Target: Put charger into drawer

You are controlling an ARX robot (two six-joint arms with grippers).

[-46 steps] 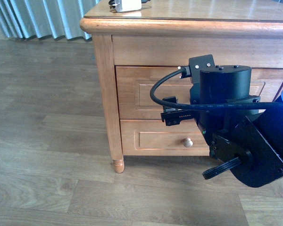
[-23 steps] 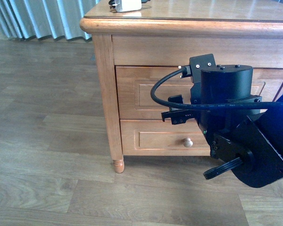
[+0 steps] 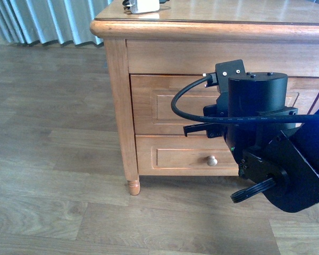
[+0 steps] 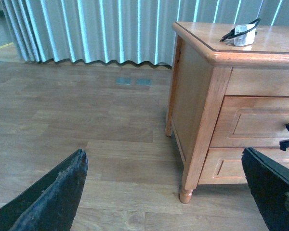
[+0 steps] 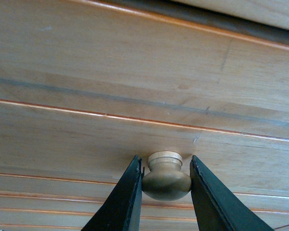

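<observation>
The white charger [image 3: 143, 5] with its black cable lies on the cabinet top near the front left corner; it also shows in the left wrist view [image 4: 243, 34]. The upper drawer [image 3: 159, 103] looks closed. In the right wrist view my right gripper [image 5: 166, 166] is shut on the drawer's round pale knob [image 5: 166, 178], one finger on each side, against the drawer front [image 5: 135, 72]. In the front view the right arm [image 3: 255, 122] hides the knob. My left gripper [image 4: 163, 154] is open and empty, high over the floor, left of the cabinet.
The lower drawer with its own knob [image 3: 211, 160] sits beneath the upper one. The cabinet's front left leg [image 3: 132, 186] stands on the wooden floor [image 3: 53, 159]. Pale curtains [image 3: 42, 21] hang behind, to the left.
My right gripper's fingers have closed on the upper drawer's knob. The charger and the drawers have not moved.
</observation>
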